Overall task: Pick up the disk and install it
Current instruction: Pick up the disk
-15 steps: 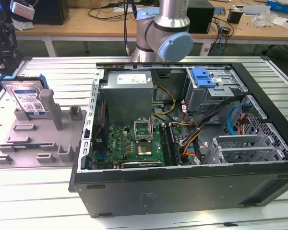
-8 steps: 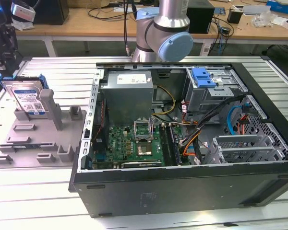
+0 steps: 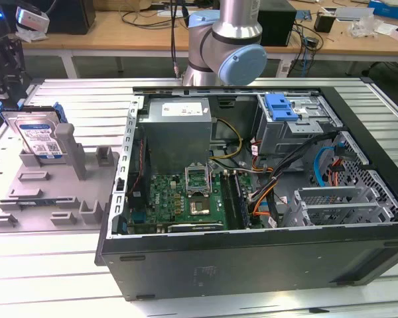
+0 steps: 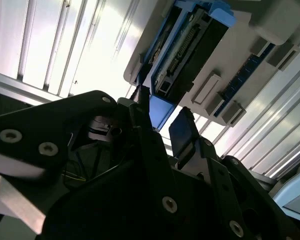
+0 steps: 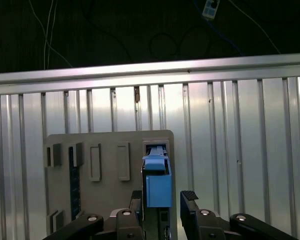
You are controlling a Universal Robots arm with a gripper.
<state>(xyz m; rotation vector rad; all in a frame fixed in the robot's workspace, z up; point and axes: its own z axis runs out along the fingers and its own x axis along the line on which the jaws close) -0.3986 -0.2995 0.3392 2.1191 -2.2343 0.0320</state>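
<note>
The disk [image 3: 36, 136] stands on edge in a slot at the back of a grey holder tray [image 3: 46, 199], on the exterior view's left. This view shows its white-and-blue label and blue carrier frame. The tray lies on a ribbed metal desk [image 3: 73, 99], just beside an open computer case [image 3: 252, 258]. Inside the case are a green motherboard [image 3: 186, 199] and a metal drive cage with a blue latch piece [image 3: 282, 106]. The arm [image 3: 235, 40] rises behind the case.

The first wrist view looks down the disk's blue frame [image 5: 157, 187] end-on. The tool [image 5: 162, 197] is open, with one black finger [image 5: 190, 197] on each side of the frame and a gap showing on one side.

The second wrist view shows the disk's dark connector edge [image 4: 190, 55], with the same spread fingers [image 4: 182, 127] straddling the blue frame.
</note>
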